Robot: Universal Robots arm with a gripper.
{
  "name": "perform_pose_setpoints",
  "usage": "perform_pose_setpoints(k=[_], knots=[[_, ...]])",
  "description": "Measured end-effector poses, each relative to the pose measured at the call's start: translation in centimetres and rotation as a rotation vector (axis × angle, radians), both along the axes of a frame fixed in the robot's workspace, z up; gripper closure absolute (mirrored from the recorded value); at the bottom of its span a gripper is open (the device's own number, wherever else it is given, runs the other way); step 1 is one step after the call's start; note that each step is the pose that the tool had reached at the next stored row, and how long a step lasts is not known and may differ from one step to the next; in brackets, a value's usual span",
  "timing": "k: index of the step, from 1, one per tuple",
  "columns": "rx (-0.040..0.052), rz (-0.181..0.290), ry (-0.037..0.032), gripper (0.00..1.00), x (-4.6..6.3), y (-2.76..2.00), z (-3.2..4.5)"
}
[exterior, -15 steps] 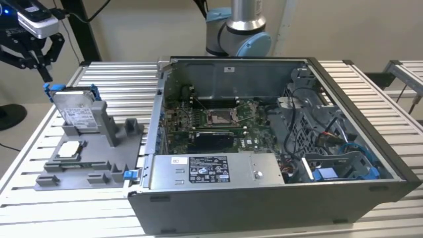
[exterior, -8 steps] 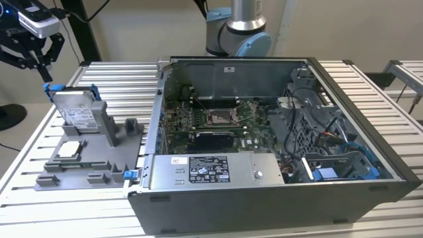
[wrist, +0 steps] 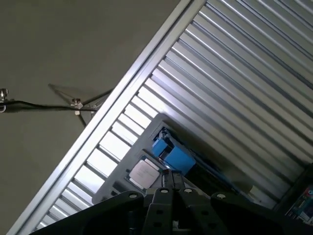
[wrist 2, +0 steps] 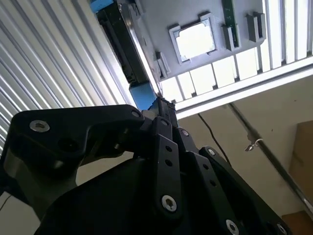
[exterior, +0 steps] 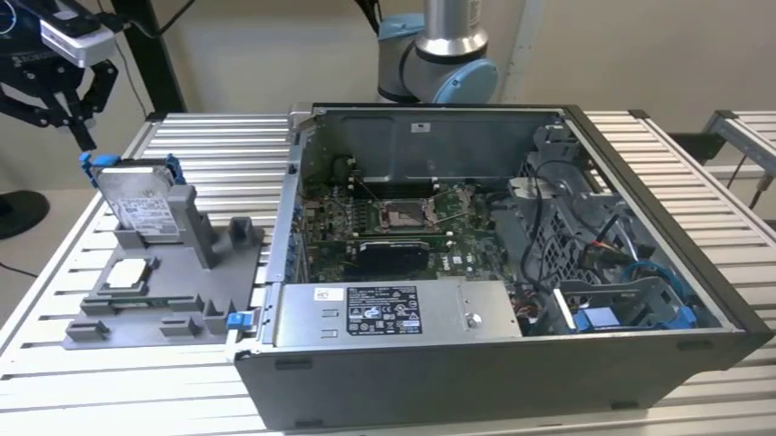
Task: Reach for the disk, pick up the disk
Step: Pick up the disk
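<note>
The disk (exterior: 137, 205) stands upright in a slot of a grey holder (exterior: 194, 238) on the exterior view's left. It is a silver-grey drive with a white label and a blue bracket. My black gripper (exterior: 83, 136) hangs above the disk's upper left corner, a short gap away, with its fingers pressed together and nothing between them. In the second wrist view the disk (wrist 2: 124, 44) shows edge-on just past the gripper (wrist 2: 164, 105). In the first wrist view the disk's blue bracket (wrist: 173, 155) lies just beyond the gripper (wrist: 171, 177).
A small square silver chip (exterior: 130, 272) lies on the grey holder in front of the disk, also seen in both wrist views as the chip (wrist 2: 194, 39) (wrist: 143, 172). An open computer case (exterior: 485, 272) fills the slatted table (exterior: 194, 145) to the exterior view's right. The arm's base (exterior: 437, 64) stands behind it.
</note>
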State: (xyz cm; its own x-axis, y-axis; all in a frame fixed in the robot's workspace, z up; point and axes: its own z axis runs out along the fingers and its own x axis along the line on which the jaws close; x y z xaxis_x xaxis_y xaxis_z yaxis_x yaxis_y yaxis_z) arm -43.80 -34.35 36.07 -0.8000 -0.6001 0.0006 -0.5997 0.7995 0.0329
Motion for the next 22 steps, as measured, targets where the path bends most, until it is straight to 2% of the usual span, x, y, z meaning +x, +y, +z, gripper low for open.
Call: perform_pose_setpoints(k=[8,18,22], knots=[[0.0000,0.054,-0.0001,1.00,0.00,0.00,0.00],[-0.0001,0.232,-0.0016,1.00,0.00,-0.01,0.00],[-0.0005,0.305,-0.0054,1.00,0.01,0.00,0.00]])
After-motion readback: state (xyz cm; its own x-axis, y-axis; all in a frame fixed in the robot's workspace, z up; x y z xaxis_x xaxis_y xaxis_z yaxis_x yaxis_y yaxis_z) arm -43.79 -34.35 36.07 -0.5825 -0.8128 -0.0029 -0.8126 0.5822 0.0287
